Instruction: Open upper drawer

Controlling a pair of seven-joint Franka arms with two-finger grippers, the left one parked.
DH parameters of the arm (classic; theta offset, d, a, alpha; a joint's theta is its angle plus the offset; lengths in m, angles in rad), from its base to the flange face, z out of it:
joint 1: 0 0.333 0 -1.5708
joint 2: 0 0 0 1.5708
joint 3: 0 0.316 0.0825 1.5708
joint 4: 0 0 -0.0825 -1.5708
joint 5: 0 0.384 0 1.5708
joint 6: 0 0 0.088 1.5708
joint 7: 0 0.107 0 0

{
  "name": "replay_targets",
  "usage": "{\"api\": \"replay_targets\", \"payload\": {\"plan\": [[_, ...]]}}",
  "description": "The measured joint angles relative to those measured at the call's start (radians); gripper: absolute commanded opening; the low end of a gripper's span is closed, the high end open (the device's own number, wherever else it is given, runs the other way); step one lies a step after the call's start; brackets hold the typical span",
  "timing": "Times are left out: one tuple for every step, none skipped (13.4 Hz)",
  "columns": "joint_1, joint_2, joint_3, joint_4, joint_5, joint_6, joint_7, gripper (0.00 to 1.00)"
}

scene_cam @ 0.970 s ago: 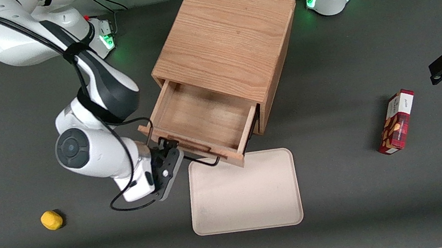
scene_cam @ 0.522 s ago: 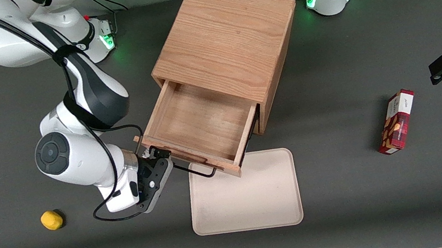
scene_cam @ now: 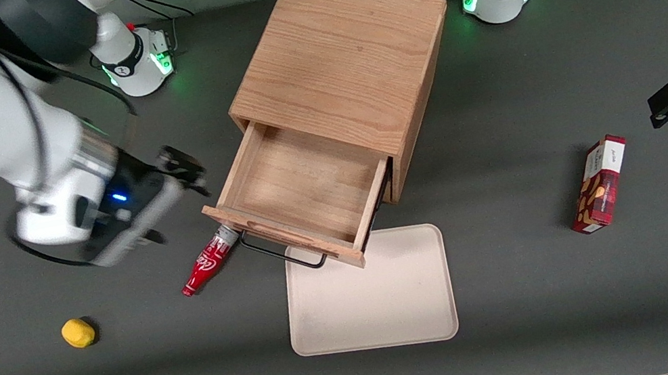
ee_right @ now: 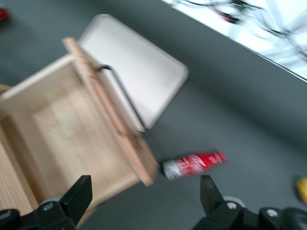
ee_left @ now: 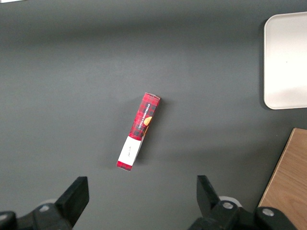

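Note:
The wooden cabinet (scene_cam: 345,55) stands mid-table. Its upper drawer (scene_cam: 306,185) is pulled well out and its inside is bare. The thin black wire handle (scene_cam: 284,255) sticks out from the drawer front, over the edge of the tray. The lower drawer is hidden beneath the upper one. My right gripper (scene_cam: 187,172) is open and empty. It is raised above the table, beside the drawer toward the working arm's end, apart from the handle. The right wrist view shows the open drawer (ee_right: 72,134), its handle (ee_right: 122,96) and both spread fingers of the gripper (ee_right: 144,201).
A red bottle (scene_cam: 208,262) lies on the table by the drawer's front corner and shows in the right wrist view (ee_right: 194,164). A beige tray (scene_cam: 369,291) lies in front of the drawer. A yellow lump (scene_cam: 78,332) lies toward the working arm's end, a red box (scene_cam: 601,183) toward the parked arm's.
The gripper pulled the drawer a little farther out, then let go of the handle and rose away toward the working arm's end. The red bottle it had covered now shows.

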Motion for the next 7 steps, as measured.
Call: {"api": "replay_targets", "payload": {"plan": [[-0.026,-0.034,-0.046,-0.008,-0.002,-0.027,0.023,1.0],[-0.052,-0.058,-0.087,-0.021,-0.002,-0.05,0.041,1.0],[-0.079,-0.081,-0.115,-0.048,-0.002,-0.057,0.057,1.0],[-0.098,-0.109,-0.138,-0.093,-0.003,-0.033,0.075,1.0],[-0.11,-0.147,-0.161,-0.163,-0.004,0.028,0.089,1.0],[-0.113,-0.189,-0.189,-0.248,-0.005,0.103,0.097,1.0],[-0.114,-0.231,-0.216,-0.335,-0.006,0.169,0.103,1.0]]}}
